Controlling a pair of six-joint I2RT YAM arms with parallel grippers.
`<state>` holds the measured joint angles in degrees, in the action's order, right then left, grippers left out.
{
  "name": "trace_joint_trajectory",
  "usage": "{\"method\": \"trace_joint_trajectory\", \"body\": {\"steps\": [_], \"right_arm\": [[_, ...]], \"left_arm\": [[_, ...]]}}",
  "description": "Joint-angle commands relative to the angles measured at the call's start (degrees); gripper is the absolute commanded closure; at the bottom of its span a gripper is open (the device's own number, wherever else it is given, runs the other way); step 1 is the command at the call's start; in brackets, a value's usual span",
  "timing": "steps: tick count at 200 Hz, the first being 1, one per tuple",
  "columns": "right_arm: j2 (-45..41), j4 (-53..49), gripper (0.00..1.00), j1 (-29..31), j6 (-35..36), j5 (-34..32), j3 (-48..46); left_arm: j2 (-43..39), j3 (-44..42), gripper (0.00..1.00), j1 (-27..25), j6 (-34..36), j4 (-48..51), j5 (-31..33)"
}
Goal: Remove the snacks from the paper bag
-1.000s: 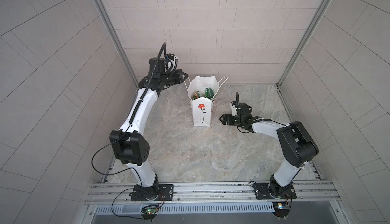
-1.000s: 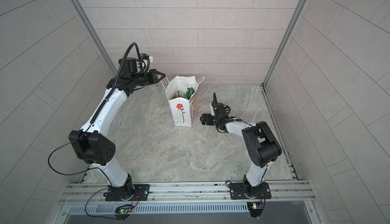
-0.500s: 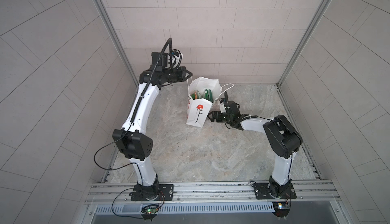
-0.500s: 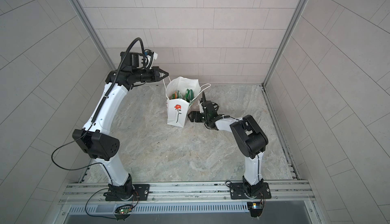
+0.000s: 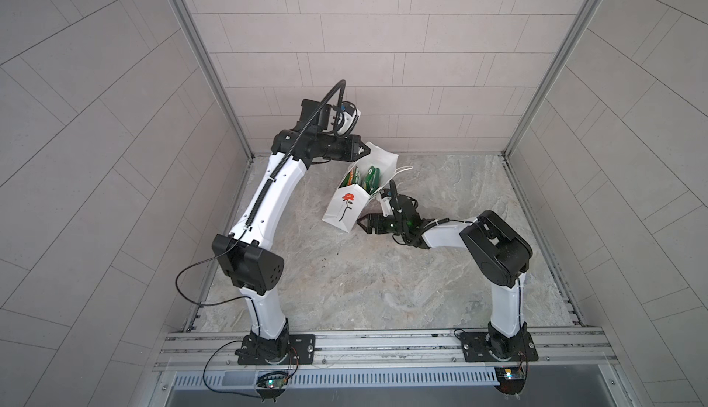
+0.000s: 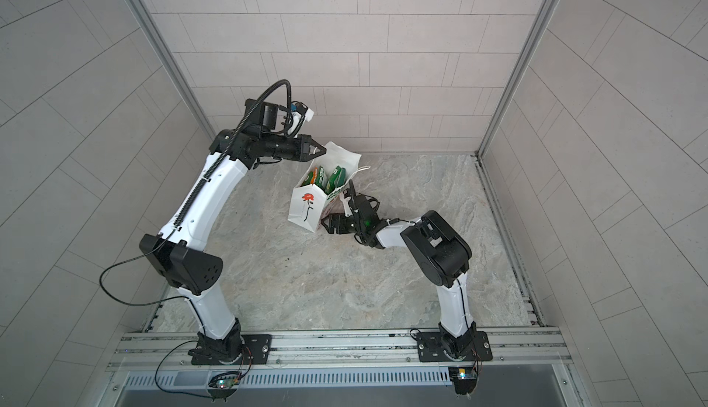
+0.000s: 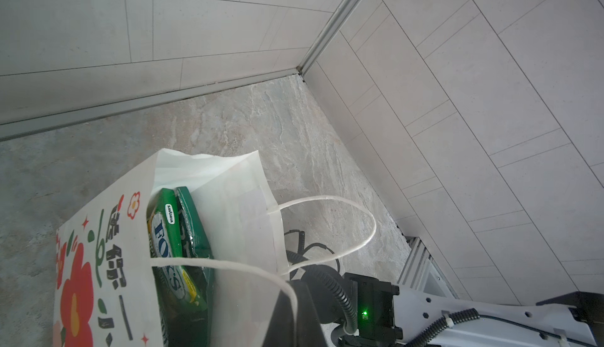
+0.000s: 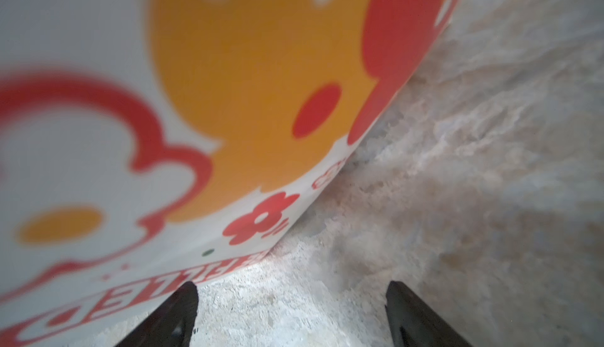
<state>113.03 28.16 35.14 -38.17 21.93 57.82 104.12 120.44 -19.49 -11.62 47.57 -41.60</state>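
Tipped since a second ago: paper bag (image 5: 346, 209), upright then, now leaning, base shifted leftward across the table (image 5: 344, 282) in both top views. Drawn over by the left gripper (image 5: 364, 150), clamped shut on the near cord handle (image 7: 228, 265) at the bag's rim. Moved in as well: right gripper (image 5: 361, 223), well apart from the bag before, now just beside its lower corner, jaws spread wide and holding nothing. Probably means a mouth held open and a base about to be braced for a reach inside; no unpacking done yet. Inside the bag: snacks (image 5: 363, 177), green packets standing on end, one reading "FOX'S". Hard to tell whether a finger (image 8: 176, 316) touches the blurred printed side. Hidden: the packets' lower halves, anything beneath them, the left fingertips.
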Motion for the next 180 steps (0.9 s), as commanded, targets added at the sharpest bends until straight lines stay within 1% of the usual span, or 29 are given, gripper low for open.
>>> {"method": "trace_joint_trajectory", "body": {"steps": [1, 22, 33, 56, 68, 85, 94, 116, 124, 130, 152, 165, 180], "right_arm": [[-2.12, 4.70, 0.09, 0.33, -1.40, -1.97, -5.20], [-5.38, 3.45, 0.09, 0.31, -0.51, -4.80, -10.36], [-7.82, 0.67, 0.09, 0.33, 0.06, -7.47, -12.87], [-14.02, -9.44, 0.09, 0.20, -0.21, -15.09, -16.82], [-17.30, -14.83, 0.09, 0.20, 0.28, -17.71, -18.11], [-22.02, -25.09, 0.09, 0.09, 0.44, -21.66, -18.60], [-24.45, -28.74, 0.09, -0.02, 0.43, -23.89, -19.39], [-32.30, -34.41, 0.09, -0.44, 0.48, -27.85, -21.95], [-35.59, -37.26, 0.09, -0.46, 0.14, -30.31, -21.96], [-38.09, -39.52, 0.09, -0.50, -0.14, -32.22, -23.78], [-48.15, -44.67, 0.09, -0.47, 1.48, -37.87, -25.39], [-54.61, -46.42, 0.09, -0.62, 3.16, -39.88, -25.96], [-60.61, -51.10, 0.09, -1.67, 3.44, -41.81, -24.75]], "left_arm": [[-4.47, -0.90, 1.00, -3.28, 1.84, -0.11, -0.42], [-6.12, -3.47, 1.00, -5.72, 2.11, -0.09, 2.01], [-7.04, -4.62, 1.00, -7.00, 2.14, -0.02, 3.00], [-8.74, -7.48, 1.00, -9.79, 2.21, -0.58, 6.09], [-9.72, -9.18, 1.00, -10.80, 1.91, -1.59, 8.14], [-11.19, -11.88, 1.00, -11.57, 0.68, -3.77, 10.26], [-12.05, -13.31, 1.00, -11.63, -0.34, -5.06, 10.92], [-13.56, -16.63, 1.00, -11.93, -1.80, -8.10, 11.54], [-14.02, -17.57, 1.00, -12.05, -2.38, -8.90, 11.76], [-14.35, -18.18, 1.00, -12.22, -2.83, -9.52, 11.72], [-15.19, -20.17, 1.00, -12.80, -4.01, -11.47, 11.71], [-15.29, -20.64, 1.00, -13.42, -4.42, -11.86, 12.89], [-15.46, -21.29, 1.00, -14.41, -4.99, -12.23, 13.94]]}}
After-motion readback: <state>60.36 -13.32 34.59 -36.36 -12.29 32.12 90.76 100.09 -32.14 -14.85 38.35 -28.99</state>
